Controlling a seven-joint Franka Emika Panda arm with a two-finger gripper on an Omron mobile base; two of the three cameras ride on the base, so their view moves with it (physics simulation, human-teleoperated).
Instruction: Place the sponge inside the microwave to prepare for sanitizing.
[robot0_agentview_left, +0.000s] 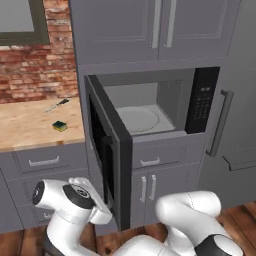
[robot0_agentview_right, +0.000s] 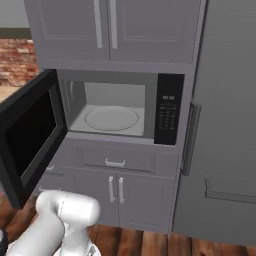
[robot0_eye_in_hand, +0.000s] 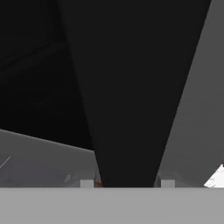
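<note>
Your sponge (robot0_agentview_left: 60, 125) lies flat on the wooden counter (robot0_agentview_left: 25, 125), at about nine o'clock from the microwave (robot0_agentview_left: 150, 107) and well apart from it. Green layer up, yellow body below; its long axis runs roughly from ten o'clock to four o'clock in the left base view, though it is small enough that the angle is hard to read. Just beyond it, toward twelve o'clock, a thin dark-handled utensil (robot0_agentview_left: 56, 105) lies on the same counter, apart from the sponge.

You can see the microwave door (robot0_agentview_left: 107, 155) swung wide open, its edge jutting toward the cameras. In the left base view it stands between the counter side and the cavity. Inside, the round white turntable (robot0_agentview_right: 111, 118) sits bare on the light grey floor. The black button panel (robot0_agentview_right: 169, 107) is at three o'clock of the cavity.

The gripper (robot0_agentview_left: 102, 202) sits low at the door's lower edge, around six o'clock of the door. Its tips are mostly hidden behind the hand and the door, so you cannot make them out in the base views. In the hand view the finger tips (robot0_eye_in_hand: 86, 183) barely peek up on either side of a dark slab close to the lens. The claw is open, its tips well apart; whether it pinches the door edge you cannot tell.

Grey cabinets (robot0_agentview_right: 100, 25) hang above, a drawer (robot0_agentview_right: 116, 159) below, and a tall panel with a long handle (robot0_agentview_right: 190, 137) at three o'clock.
</note>
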